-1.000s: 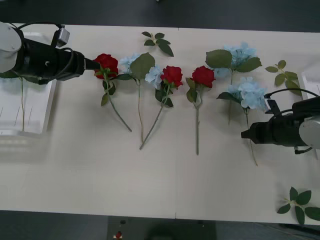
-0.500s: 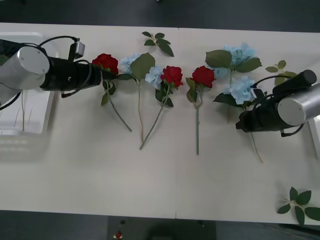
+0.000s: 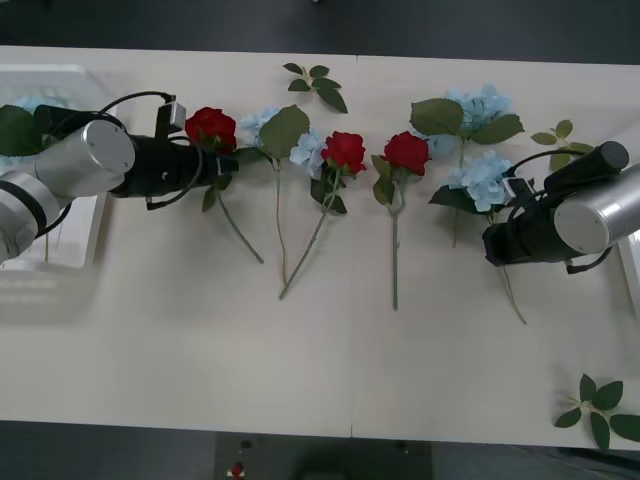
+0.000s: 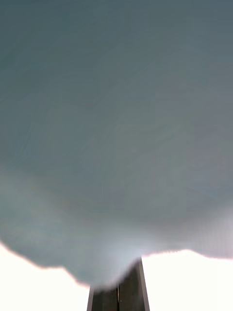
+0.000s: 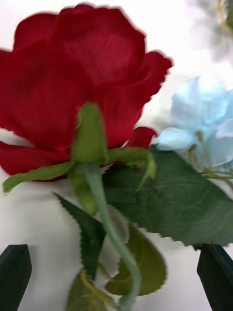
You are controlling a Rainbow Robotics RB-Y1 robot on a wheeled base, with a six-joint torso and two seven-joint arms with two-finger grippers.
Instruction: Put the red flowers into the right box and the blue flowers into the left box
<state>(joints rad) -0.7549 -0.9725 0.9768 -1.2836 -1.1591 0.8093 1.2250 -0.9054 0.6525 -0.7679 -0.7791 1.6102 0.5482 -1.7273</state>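
Lying in a loose row across the pale table [image 3: 330,370], the red flowers [image 3: 345,150] number three: one bloom near the left end, one in the middle, one a little right of centre, each with its thin green stem trailing toward the near edge. The blue flowers [image 3: 484,180] mix in among them, one pale head tucked between the left and middle roses beside a large leaf, and a fuller cluster toward the right.

The left gripper [image 3: 222,166] reaches in from the left and sits right at the leftmost rose, just below its bloom. From the left wrist view that rose [image 5: 77,73] is close up, its stem [image 5: 104,214] running down between the two black fingers [image 5: 14,277], which stand wide apart at either side and touch nothing.

The right gripper [image 3: 490,245] is low over the table at the stem of the nearest blue flower, under the right-hand cluster. Its wrist view shows two dark fingers [image 4: 119,289] pressed close together, but whether they pinch the stem I cannot tell.

The left box [image 3: 60,240] lies at the table's far left edge, partly behind the left arm. The right box [image 3: 629,275] shows as a white sliver at the right edge. Loose leaf sprigs [image 3: 318,84] lie at the far side, and more lie near the right corner.
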